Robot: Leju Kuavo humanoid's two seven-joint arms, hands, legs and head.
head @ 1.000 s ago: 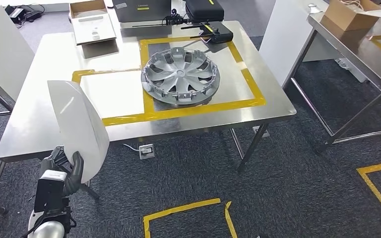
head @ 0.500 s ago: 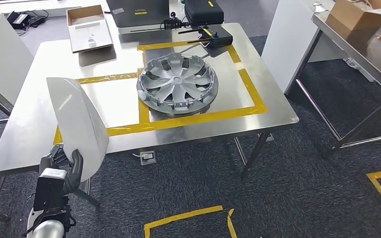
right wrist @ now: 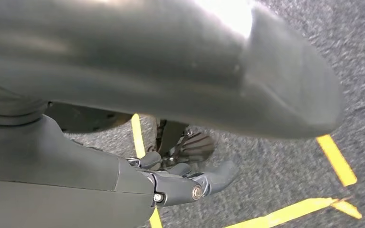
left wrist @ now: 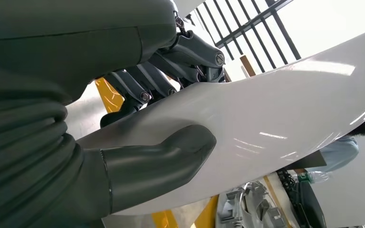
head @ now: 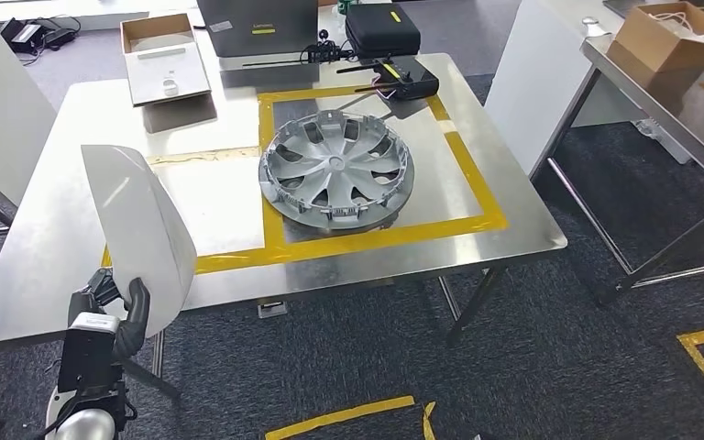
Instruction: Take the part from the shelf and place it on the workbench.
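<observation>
Even, bright overhead light; the steel tabletop point(head: 46, 229) shows soft glare patches, and short shadows sit under the cardboard tray point(head: 165, 60). The head view is sharp, with edges bowed slightly. In the left wrist view, highlights streak the white panel point(left wrist: 285, 118) and backlit windows behind it wash out. The right wrist view is motion-blurred, the right robot hand point(right wrist: 185, 183) dim.

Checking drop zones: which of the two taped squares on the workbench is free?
The smaller yellow-taped square, nearer the left hand holding the white panel. Its steel is bare; the larger taped square beside it has the silver hubcap lying in it.
</observation>
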